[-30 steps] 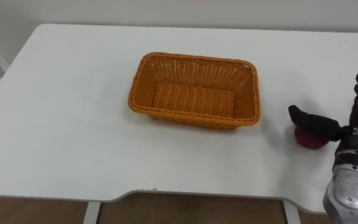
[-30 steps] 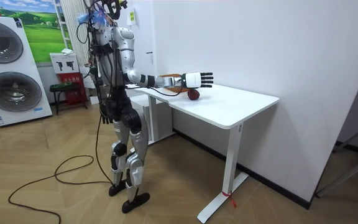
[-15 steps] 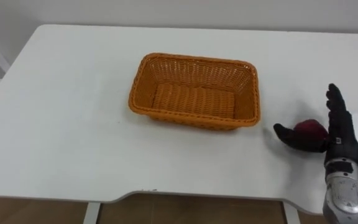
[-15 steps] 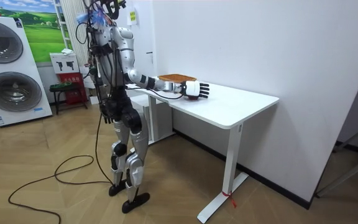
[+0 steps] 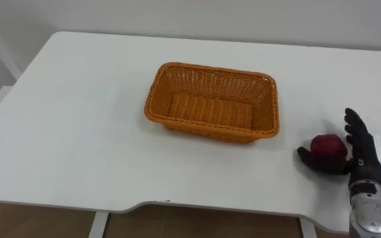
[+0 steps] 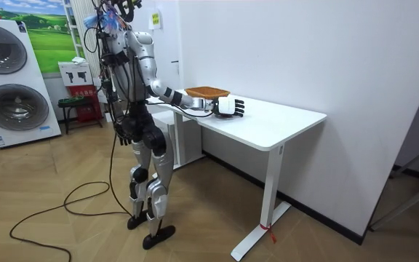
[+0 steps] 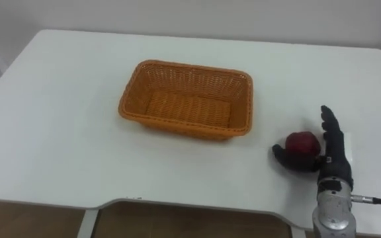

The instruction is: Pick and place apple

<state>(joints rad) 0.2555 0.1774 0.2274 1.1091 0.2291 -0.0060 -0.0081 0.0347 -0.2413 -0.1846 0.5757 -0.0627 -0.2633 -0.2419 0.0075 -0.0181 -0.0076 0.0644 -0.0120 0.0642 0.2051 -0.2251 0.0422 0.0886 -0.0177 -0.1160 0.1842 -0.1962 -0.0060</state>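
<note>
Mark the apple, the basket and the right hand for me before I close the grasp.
apple (image 5: 328, 145), left eye view, on its red upper side.
basket (image 5: 210, 129), left eye view, on the outside of its near wall.
right hand (image 5: 360, 160), left eye view, on the palm area below the straight fingers.

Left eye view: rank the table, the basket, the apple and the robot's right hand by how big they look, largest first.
1. table
2. basket
3. right hand, which looks clearly bigger than the apple, though it sits slightly nearer the camera
4. apple
</note>
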